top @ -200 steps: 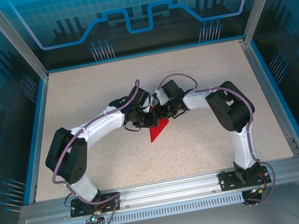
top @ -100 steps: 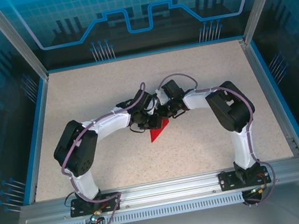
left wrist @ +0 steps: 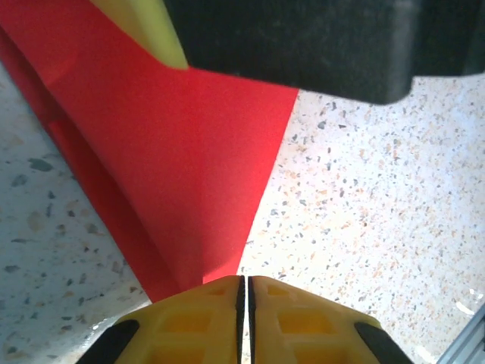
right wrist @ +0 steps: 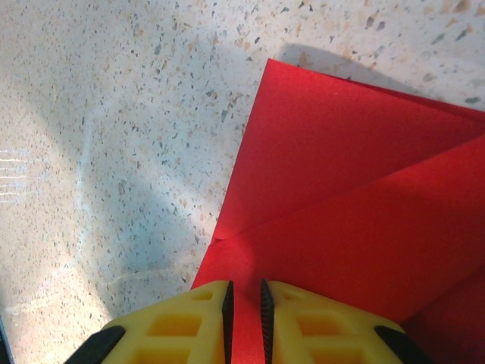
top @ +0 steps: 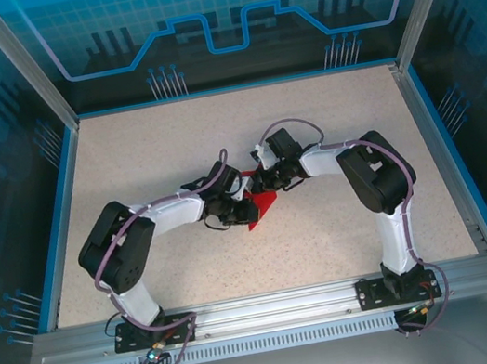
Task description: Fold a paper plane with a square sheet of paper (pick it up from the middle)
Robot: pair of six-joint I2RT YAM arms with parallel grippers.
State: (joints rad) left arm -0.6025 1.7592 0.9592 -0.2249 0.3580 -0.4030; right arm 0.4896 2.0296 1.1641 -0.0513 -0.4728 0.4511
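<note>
Red paper [top: 263, 207] on speckled table [top: 144, 152]; left gripper [left wrist: 242, 284], right gripper [right wrist: 246, 292] clamping it.

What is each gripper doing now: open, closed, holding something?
Left gripper: closed, pinching the narrow end of the folded red paper.
Right gripper: closed on an edge of the same paper.

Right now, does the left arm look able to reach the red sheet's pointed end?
Likely yes: the left claw sits shut at the narrow tip of the red sheet, bare table beside it. The right claw grips the wide end, clear of that tip.
</note>
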